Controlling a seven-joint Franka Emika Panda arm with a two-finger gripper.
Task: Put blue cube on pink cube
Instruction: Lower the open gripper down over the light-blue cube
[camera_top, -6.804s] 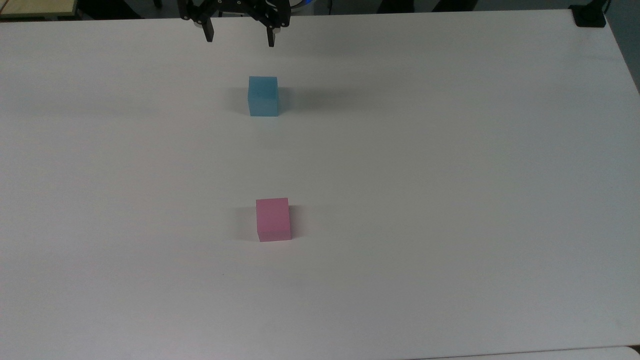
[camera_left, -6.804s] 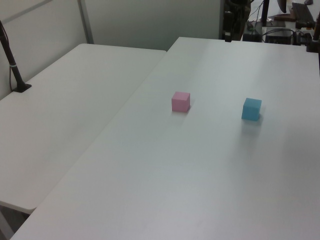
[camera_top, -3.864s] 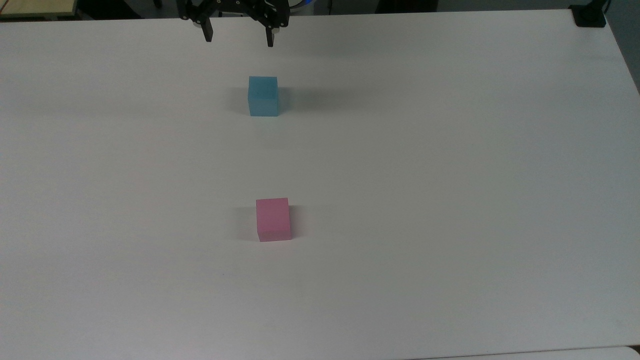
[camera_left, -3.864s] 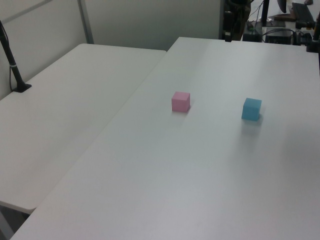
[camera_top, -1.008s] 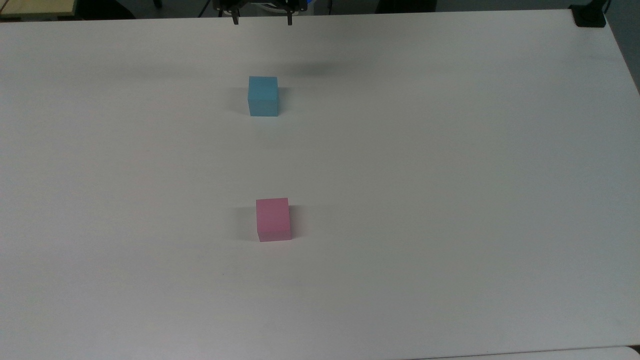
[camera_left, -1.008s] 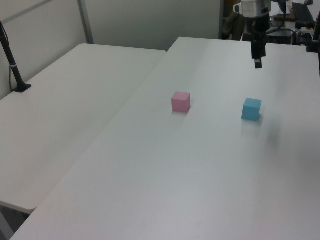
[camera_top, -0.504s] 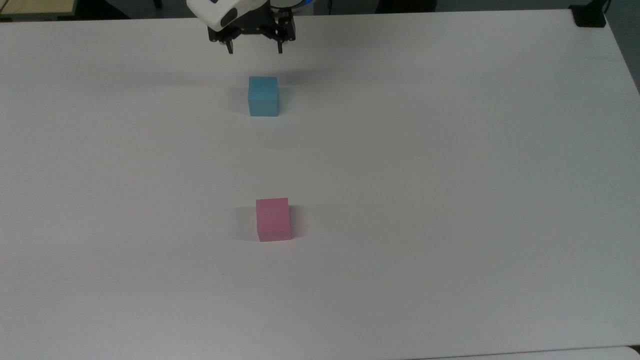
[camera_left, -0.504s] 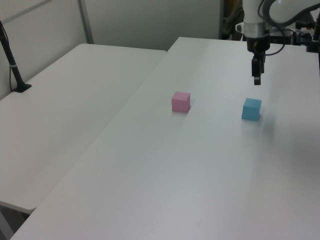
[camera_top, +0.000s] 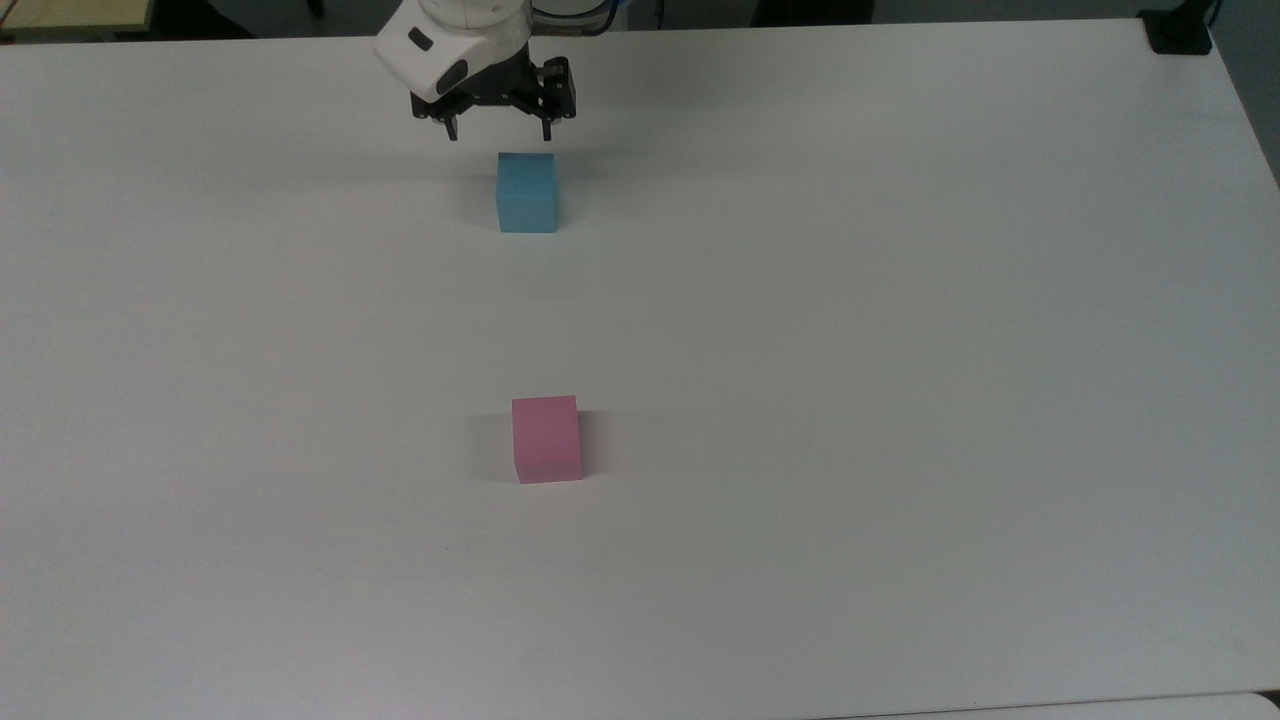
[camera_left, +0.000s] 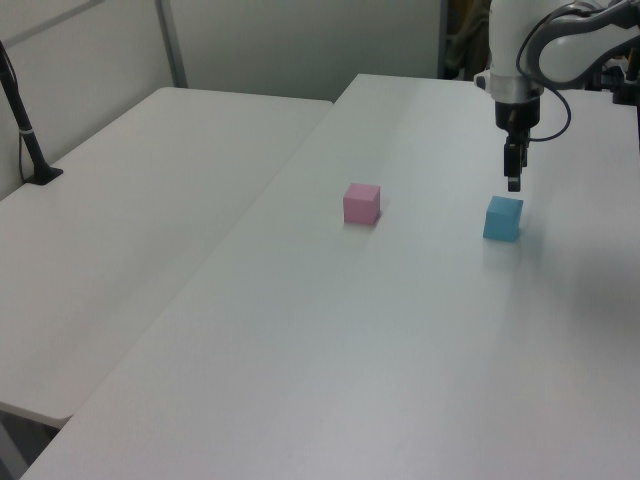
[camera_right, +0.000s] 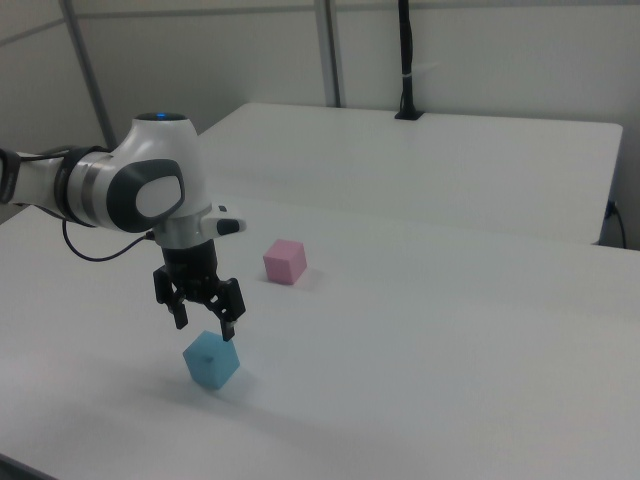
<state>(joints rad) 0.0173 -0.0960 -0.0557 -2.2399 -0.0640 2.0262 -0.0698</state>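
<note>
Tool (camera_top: 497, 134) lower, nearer blue cube (camera_top: 526, 192).

Matt blue cube (camera_top: 526, 192), matt pink cube (camera_top: 546, 438), smooth white table (camera_top: 900, 350)

A robotics lab: a white Franka arm (camera_right: 130, 195) is stationed over a plain white worktop (camera_top: 900, 400), with a 2nd white table (camera_left: 130, 210) pushed alongside. Grey partition walls (camera_right: 480, 50) close off the room, a black pole (camera_right: 405, 60) is clamped at one table's far edge, and cables and equipment (camera_left: 590, 40) crowd a corner.
</note>
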